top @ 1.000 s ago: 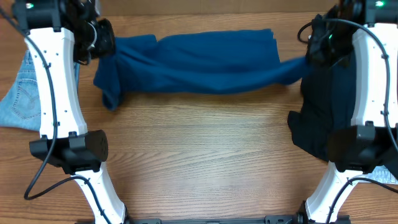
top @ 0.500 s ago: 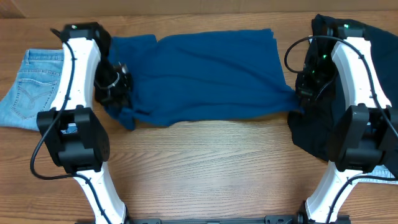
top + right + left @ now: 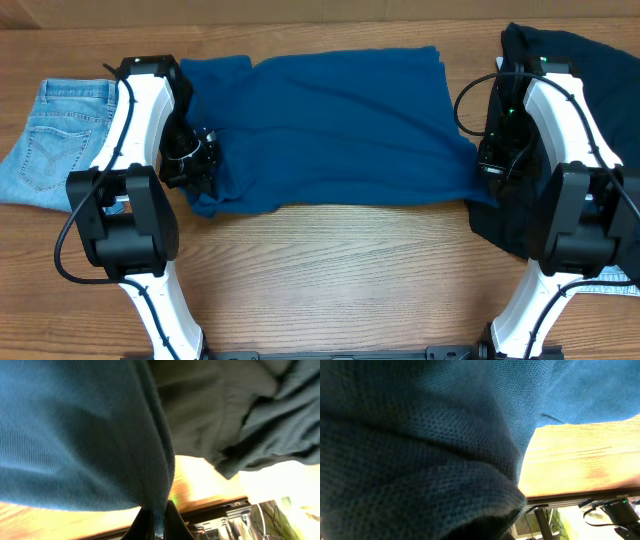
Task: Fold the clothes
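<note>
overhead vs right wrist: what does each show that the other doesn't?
Only overhead: the light-blue jeans, the left gripper at the left edge of the blue top, and how far that top spreads across the table. Only right wrist: a close look at the right gripper, shut on a pinched fold of the top's edge. Both: the blue top, the dark navy garment beside it, and the wooden table.
</note>
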Controlling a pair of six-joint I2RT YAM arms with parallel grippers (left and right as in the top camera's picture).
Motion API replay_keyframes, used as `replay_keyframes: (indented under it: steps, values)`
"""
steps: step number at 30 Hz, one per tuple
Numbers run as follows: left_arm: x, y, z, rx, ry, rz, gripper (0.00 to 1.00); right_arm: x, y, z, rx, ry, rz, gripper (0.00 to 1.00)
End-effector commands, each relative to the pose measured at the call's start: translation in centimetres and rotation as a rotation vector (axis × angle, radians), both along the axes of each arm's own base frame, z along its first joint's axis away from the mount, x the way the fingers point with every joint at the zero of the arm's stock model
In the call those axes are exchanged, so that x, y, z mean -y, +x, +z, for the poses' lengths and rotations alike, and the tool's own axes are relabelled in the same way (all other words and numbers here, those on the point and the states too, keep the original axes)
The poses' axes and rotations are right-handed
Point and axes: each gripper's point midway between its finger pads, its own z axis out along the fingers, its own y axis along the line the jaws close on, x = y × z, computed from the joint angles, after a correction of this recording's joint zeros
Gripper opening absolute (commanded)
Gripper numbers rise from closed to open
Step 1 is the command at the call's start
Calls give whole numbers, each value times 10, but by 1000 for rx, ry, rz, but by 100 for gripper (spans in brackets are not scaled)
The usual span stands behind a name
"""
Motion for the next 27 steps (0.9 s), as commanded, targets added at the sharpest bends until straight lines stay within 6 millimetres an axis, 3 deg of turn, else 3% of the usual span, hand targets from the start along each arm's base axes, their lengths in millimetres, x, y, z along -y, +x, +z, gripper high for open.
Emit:
replay_keyframes:
  steps: [1,5,10,16,20,24,27]
  values:
    - [2,-15,13,21,-12,-51,4,13,-2,4,3,-80,-25,4]
    - [1,-36,16,-4,-3,-55,4,10,-3,3,1,-62,-28,4]
    - [0,-53,19,-27,16,-41,4,6,-22,4,-28,-51,-32,4]
    - [0,-66,20,-50,31,-21,4,0,-29,31,66,-32,-46,4]
    - [3,-85,16,-105,44,-13,4,0,-40,45,110,-44,-68,4]
    - [2,-101,12,-150,72,-24,4,-1,-46,38,92,-44,-72,4]
    - [1,-109,12,-163,92,-15,4,-2,-57,21,49,-50,-91,4]
